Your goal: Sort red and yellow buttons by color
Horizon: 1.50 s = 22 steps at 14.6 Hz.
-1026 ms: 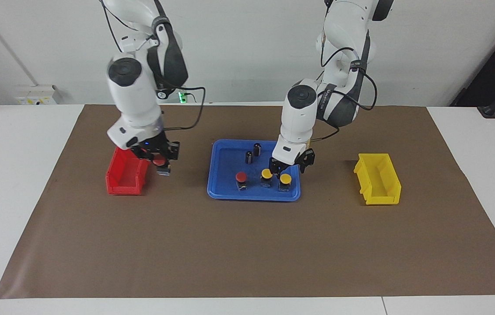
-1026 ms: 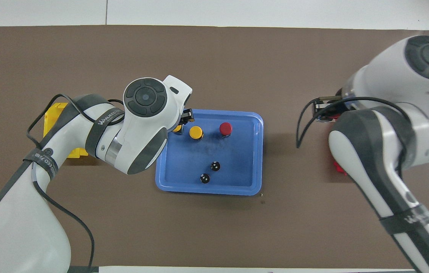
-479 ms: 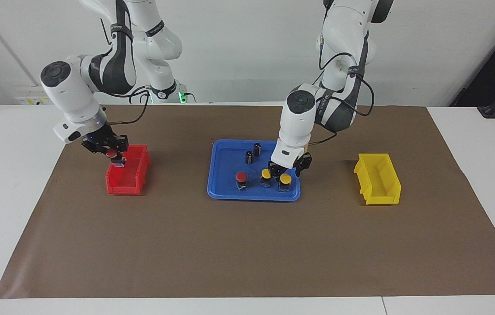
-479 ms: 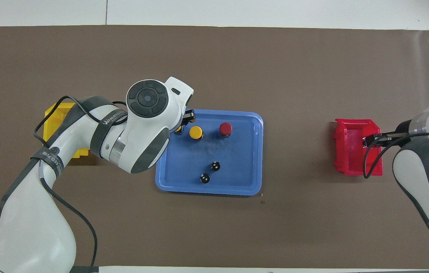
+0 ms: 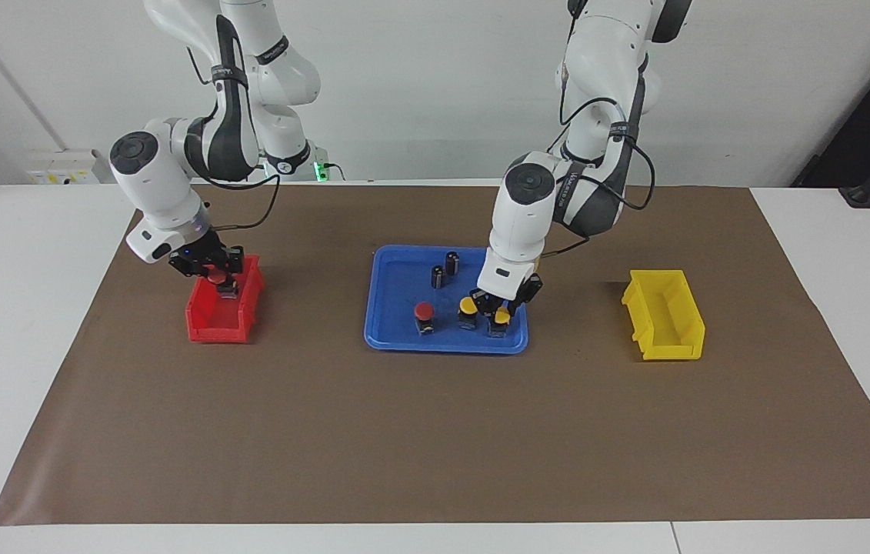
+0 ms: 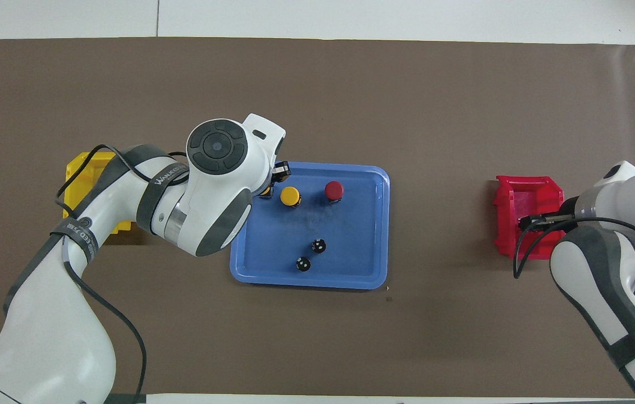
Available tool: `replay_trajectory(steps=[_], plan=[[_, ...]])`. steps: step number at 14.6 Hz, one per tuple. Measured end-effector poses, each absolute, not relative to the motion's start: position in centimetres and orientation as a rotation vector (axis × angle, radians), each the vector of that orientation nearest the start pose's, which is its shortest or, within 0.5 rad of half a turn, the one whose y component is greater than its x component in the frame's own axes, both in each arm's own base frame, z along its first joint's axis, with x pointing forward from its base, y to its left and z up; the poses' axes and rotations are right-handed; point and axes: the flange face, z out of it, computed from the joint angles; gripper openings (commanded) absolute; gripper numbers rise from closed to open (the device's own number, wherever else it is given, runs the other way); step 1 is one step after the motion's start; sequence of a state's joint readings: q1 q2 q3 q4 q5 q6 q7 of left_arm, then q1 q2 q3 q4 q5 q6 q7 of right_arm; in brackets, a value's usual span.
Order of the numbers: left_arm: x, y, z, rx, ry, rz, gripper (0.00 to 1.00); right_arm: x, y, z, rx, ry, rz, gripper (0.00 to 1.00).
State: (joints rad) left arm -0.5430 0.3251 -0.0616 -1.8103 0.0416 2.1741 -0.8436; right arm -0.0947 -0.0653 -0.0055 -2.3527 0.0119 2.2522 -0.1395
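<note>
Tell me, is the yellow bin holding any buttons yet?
No, the yellow bin shows only its bare inside; both yellow buttons are on the blue tray.

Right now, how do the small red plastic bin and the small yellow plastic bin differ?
The red plastic bin sits toward the right arm's end of the brown mat; the yellow plastic bin sits toward the left arm's end. The right gripper holds a red-capped push button over the red bin; no gripper is over the yellow bin. The left gripper is down at a yellow-capped push button in the blue tray. Both bins look alike in shape.
</note>
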Motion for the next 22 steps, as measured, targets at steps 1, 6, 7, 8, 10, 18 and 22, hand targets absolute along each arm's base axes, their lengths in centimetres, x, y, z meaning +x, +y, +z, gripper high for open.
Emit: replay_trajectory(steps=[1, 6, 7, 8, 10, 18, 22], plan=[[53.1, -35.8, 37.5, -3.132, -0.363, -0.043, 0.02, 48.6, -4.8, 34.9, -3.128, -0.049, 0.049, 0.13], [56.0, -25.3, 52.1, -3.088, -0.396, 0.037, 0.02, 47.8, -4.1, 33.1, -3.129, -0.070, 0.038, 0.48], [56.8, -20.8, 53.6, -3.093, -0.375, 0.037, 0.02, 47.6, -4.0, 32.9, -3.129, -0.073, 0.036, 0.55], [57.6, -16.4, 54.1, -3.096, -0.355, 0.043, 0.02, 47.6, -4.0, 32.9, -3.129, -0.073, 0.036, 0.55], [58.5, -8.7, 52.6, -3.096, -0.326, 0.093, 0.02, 47.6, -4.0, 32.9, -3.129, -0.072, 0.035, 0.56], [56.2, -1.8, 45.7, -3.113, -0.315, 0.040, 0.02, 49.1, -4.1, 35.9, -3.124, -0.076, 0.092, 0.56], [55.6, 0.0, 44.0, -3.117, -0.275, 0.058, 0.02, 50.0, -4.0, 38.2, -3.118, -0.082, 0.144, 0.56]])
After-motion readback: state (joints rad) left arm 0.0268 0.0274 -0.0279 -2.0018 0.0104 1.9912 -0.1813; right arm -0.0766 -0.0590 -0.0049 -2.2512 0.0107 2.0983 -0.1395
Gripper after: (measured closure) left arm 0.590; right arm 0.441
